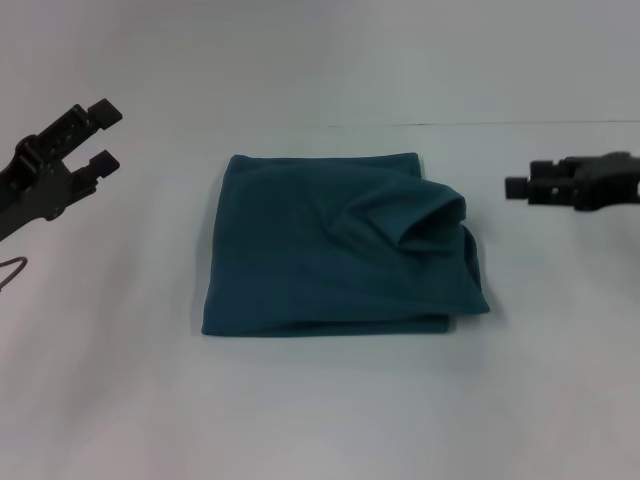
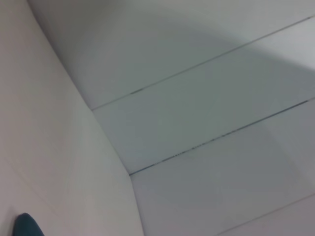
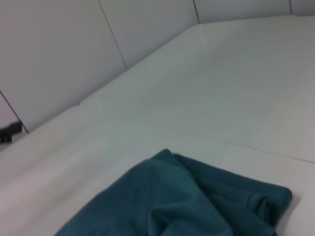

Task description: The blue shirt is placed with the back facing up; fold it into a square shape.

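Both hands hang off the tabletop [image 1: 320,420], left hand [image 1: 92,138] open, right hand [image 1: 520,187] unreadable, flanking the soft, light, floppy blue shirt [image 1: 320,260], best pinched at its bulging right-side fold.

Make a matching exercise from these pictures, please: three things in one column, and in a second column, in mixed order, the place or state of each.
Column one:
1. dark teal-blue knit shirt
2. black left gripper
3. black right gripper

Column two:
A. held clear of the cloth on the robot's right side, touching nothing
B. lying folded into a rough square on the white table, one bunched corner sticking up
C. open with a gap between its fingers, raised at the robot's left side

Pairs: 1-B, 2-C, 3-A
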Motion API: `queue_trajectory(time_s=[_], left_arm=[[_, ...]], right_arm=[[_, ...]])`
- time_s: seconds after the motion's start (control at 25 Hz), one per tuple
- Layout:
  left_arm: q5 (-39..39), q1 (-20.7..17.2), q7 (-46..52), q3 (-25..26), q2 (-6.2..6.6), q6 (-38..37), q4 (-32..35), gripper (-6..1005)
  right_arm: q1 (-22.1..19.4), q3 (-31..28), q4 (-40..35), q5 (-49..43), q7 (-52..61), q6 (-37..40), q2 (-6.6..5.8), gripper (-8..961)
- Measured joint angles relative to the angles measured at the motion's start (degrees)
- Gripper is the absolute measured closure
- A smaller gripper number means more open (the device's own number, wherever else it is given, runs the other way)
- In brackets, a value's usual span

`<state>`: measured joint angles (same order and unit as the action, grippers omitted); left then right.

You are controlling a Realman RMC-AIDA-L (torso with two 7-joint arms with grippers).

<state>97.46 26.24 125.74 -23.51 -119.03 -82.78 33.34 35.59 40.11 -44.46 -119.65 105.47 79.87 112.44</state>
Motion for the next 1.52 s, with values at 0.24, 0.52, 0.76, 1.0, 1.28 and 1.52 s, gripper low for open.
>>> queue_trajectory(time_s=[0.24, 0.52, 0.76, 1.0, 1.28, 1.52], left_arm=[[-0.21, 0.6, 0.25, 0.29, 0.03, 1.51, -0.1, 64], [0.11, 0.56, 0.1, -0.29, -0.31, 1.66, -0.31, 65], [0.51, -0.71, -2.66, -1.63, -0.6, 2.26, -0.31, 65], [1.93, -0.72, -3.09, -2.84, -0.77, 2.24, -0.29, 65], [2.02, -0.81, -4.19, -3.49, -0.88, 1.89, -0.29, 65], [2.03, -1.24, -4.97, -3.09, -1.03, 2.2, -0.29, 65]], right_arm=[[-0.12, -1.21, 0.28, -1.02, 3.15, -3.14, 1.31, 312], [2.24, -1.75, 1.96, -1.34, 32.26, -2.76, -1.49, 313], [6.12, -1.85, 15.38, -1.39, 48.88, -0.34, -9.35, 313], [9.06, -0.38, 17.73, -7.69, 55.27, 4.16, -11.31, 312], [11.65, 0.43, 18.85, -8.36, 59.13, 4.53, -9.98, 312], [13.36, 1.27, 21.48, -8.46, 61.66, -1.66, -7.8, 313]])
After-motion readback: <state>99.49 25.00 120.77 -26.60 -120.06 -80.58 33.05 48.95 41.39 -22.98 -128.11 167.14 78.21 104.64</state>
